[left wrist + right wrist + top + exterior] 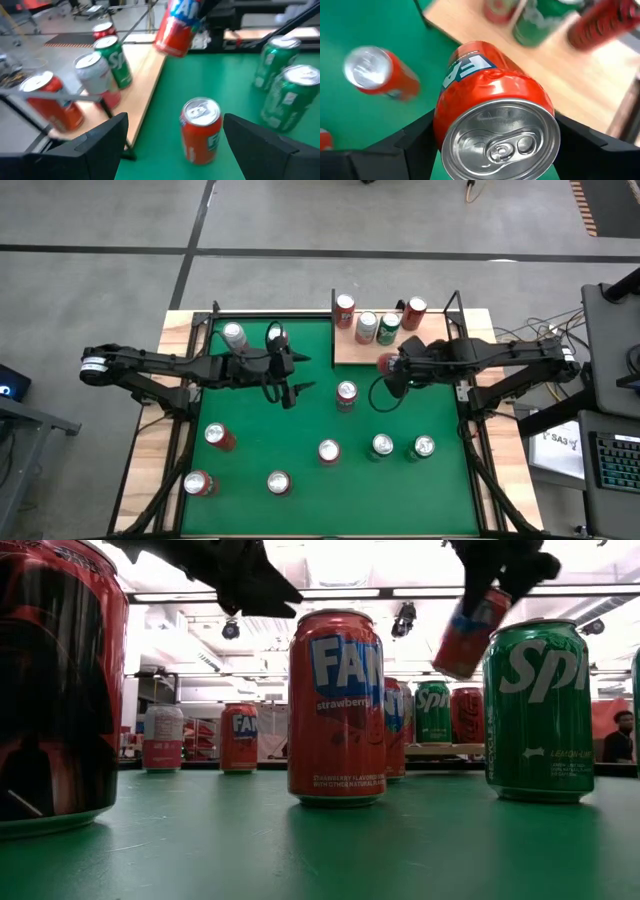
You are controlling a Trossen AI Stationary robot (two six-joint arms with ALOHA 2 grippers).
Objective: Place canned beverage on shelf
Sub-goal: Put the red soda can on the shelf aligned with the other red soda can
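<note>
My right gripper (388, 366) is shut on a red Fanta can (495, 115) and holds it in the air at the near edge of the shelf (352, 348). The shelf is a pale wooden board at the table's far side. On it stand a red can (345, 308), a silver can (367, 327), a green can (388, 330) and another red can (413, 310). In the low view the held can (470, 635) hangs tilted. My left gripper (298, 374) is open and empty above the green felt, left of a standing red can (201, 130). My right gripper pinches the Fanta can between its two fingers, on its side wall near the lid end (445, 125). The lid (502, 142) faces the wrist camera. The fingers come from above, slanting from the table's right. The can hangs tilted below them, lifted clear (462, 650).
Several more cans stand on the green felt: a red one (346, 393) at mid table, two green ones (381, 446) (423, 447), red ones toward the near left (218, 436), and a silver one (233, 335) at far left. Black frame rods (457, 305) stand by the shelf.
</note>
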